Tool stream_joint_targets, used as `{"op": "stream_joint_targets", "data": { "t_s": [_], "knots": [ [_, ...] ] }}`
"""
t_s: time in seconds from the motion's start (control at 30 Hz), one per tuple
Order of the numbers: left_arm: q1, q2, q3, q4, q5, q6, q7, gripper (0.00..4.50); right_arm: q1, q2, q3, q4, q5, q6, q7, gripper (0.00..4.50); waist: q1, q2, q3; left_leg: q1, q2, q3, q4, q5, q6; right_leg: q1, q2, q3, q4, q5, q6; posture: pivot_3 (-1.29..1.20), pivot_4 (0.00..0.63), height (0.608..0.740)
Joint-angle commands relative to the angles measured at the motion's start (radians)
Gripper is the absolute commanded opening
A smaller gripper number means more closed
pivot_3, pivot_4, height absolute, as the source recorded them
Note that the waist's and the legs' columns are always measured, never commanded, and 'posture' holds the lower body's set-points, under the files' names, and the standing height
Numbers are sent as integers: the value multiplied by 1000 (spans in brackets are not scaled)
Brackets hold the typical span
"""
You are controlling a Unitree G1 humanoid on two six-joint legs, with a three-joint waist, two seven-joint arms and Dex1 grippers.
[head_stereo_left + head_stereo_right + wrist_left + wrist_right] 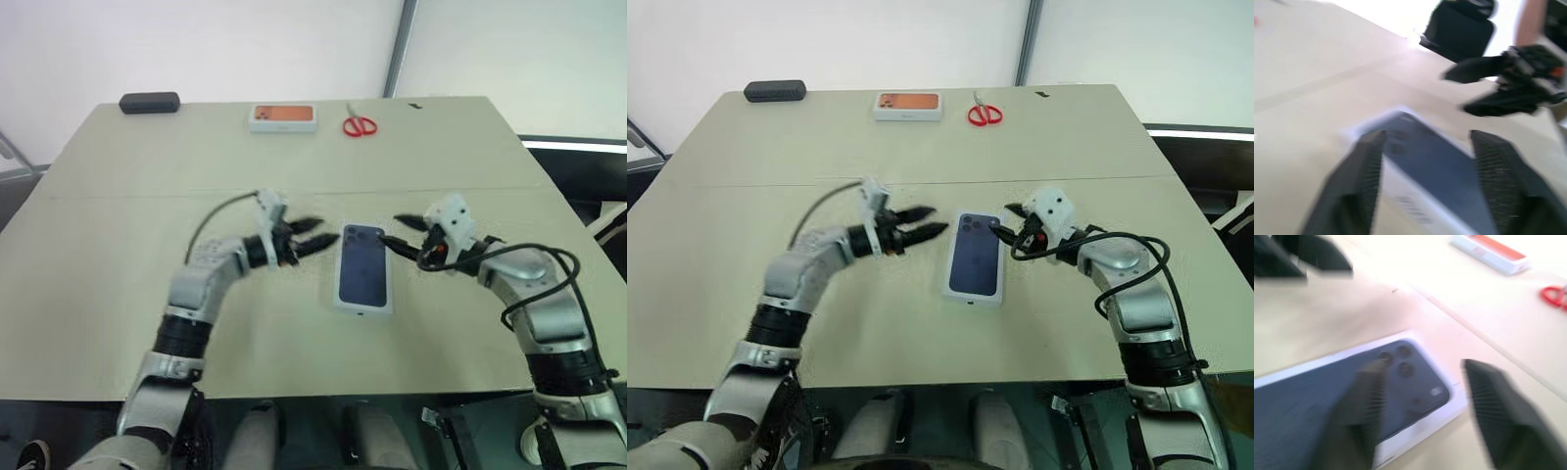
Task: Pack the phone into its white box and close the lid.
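Observation:
The lid (362,264), white with a dark blue phone picture on top, lies flat over the white box at the middle of the table, between my two grippers. It covers the box's tray, and the phone is hidden. My left gripper (323,233) is open just left of the lid's far corner, holding nothing. My right gripper (392,230) is open at the lid's far right corner, also holding nothing. In the left wrist view the lid (1440,166) sits just past my spread fingers (1369,161). The right wrist view shows its printed cameras (1403,362).
Along the table's far edge lie a black oblong case (149,102), a small white box with an orange top (283,117) and red scissors (360,125). A seam (147,194) crosses the tabletop just beyond the grippers.

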Motion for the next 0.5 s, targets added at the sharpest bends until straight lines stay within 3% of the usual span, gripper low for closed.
{"op": "stream_joint_targets", "data": {
  "t_s": [0.03,0.27,0.5],
  "knots": [
    [17,46,35,48,56,-102,38,4464,6,-47,29,26,-35,-99,50,4467,1,0,0,0,0,0,0,0,0,0,0,0,0,0,0,0,150,740],
    [171,189,126,-72,-80,-35,-100,4464,98,-90,-36,-21,78,-121,159,4467,0,0,0,-3,0,1,2,0,0,-2,-2,0,1,0,0,0,150,740],
    [338,292,136,-128,-62,-43,-142,4464,187,-165,-94,-70,112,-123,203,4467,-1,0,0,-3,0,0,2,0,0,-2,-6,0,1,0,0,0,150,740]
  ]
}}
